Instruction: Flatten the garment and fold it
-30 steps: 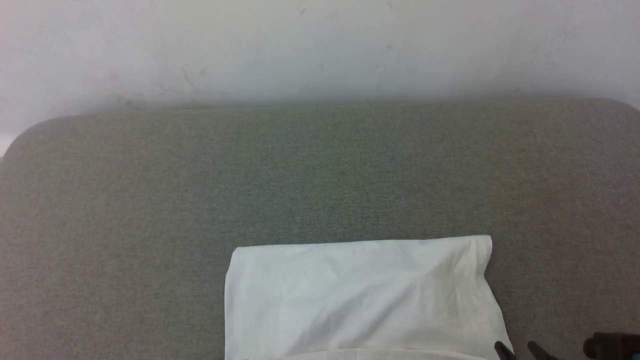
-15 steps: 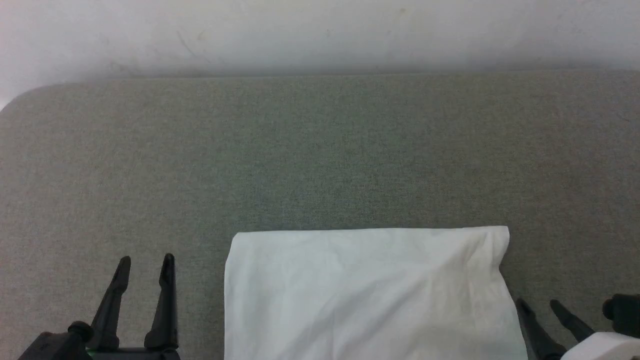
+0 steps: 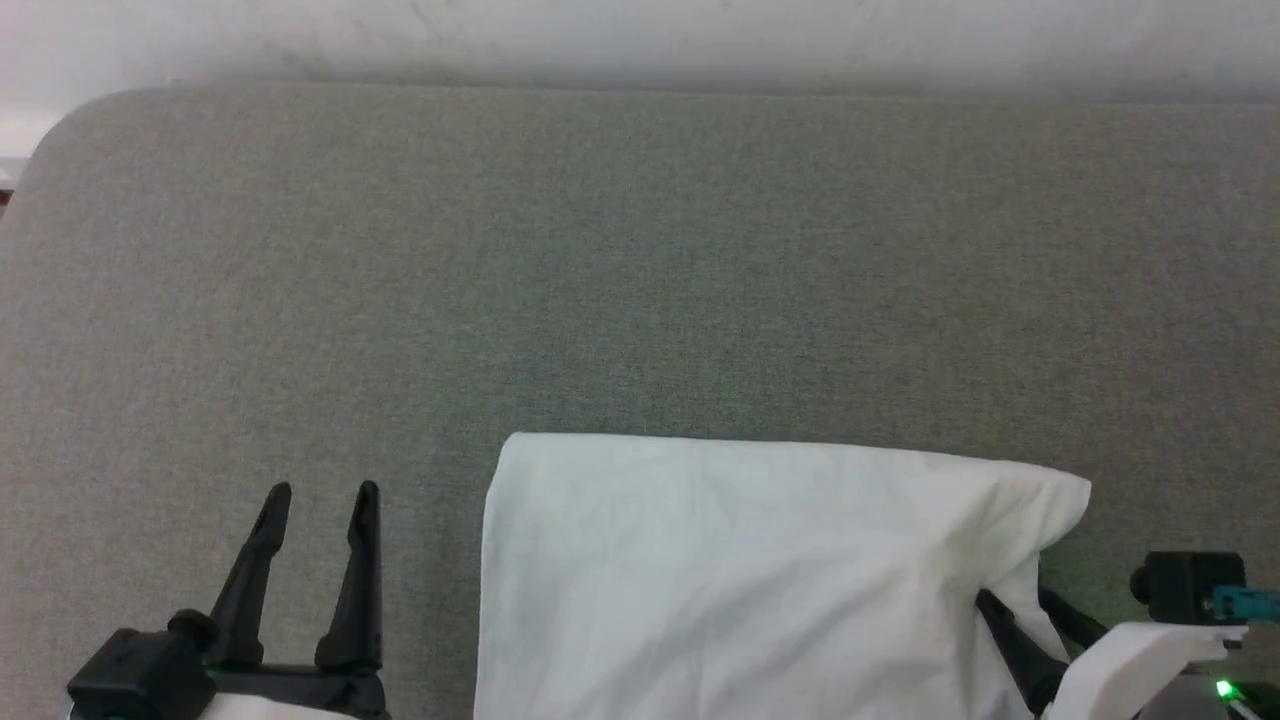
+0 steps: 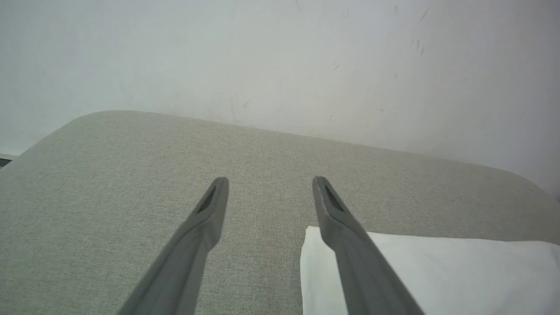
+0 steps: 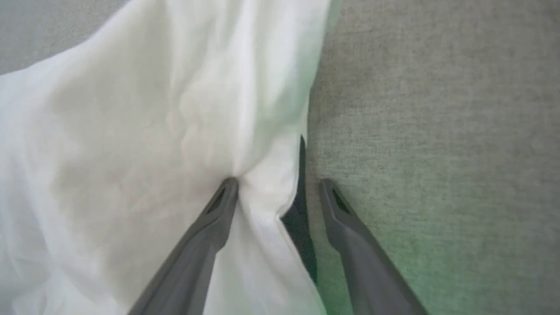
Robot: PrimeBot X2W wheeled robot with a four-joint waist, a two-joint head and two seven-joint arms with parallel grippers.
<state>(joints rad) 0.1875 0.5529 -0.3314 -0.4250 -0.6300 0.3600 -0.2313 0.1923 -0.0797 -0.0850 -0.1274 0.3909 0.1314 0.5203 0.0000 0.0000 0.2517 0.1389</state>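
The garment [image 3: 740,570] lies folded into a white rectangle on the grey cushion, running off the head view's bottom edge. My right gripper [image 3: 1015,597] is open at the garment's right edge. In the right wrist view [image 5: 278,181] one finger [image 5: 218,210] presses into the white cloth [image 5: 131,131] and the other rests over bare cushion, with a black strip of fabric [image 5: 299,218] between them. My left gripper [image 3: 322,490] stands open and empty to the left of the garment; in the left wrist view [image 4: 270,180] the garment's far left corner [image 4: 437,271] lies beside its right finger.
The grey fabric cushion [image 3: 640,250] stretches wide beyond and to both sides of the garment, with a rounded far left corner [image 3: 60,130]. A white wall [image 3: 640,40] stands directly behind its far edge.
The head camera has tilted down. My left gripper has come into view, open. My right gripper has moved in from beside the garment onto its right edge, and the cloth there has bunched.
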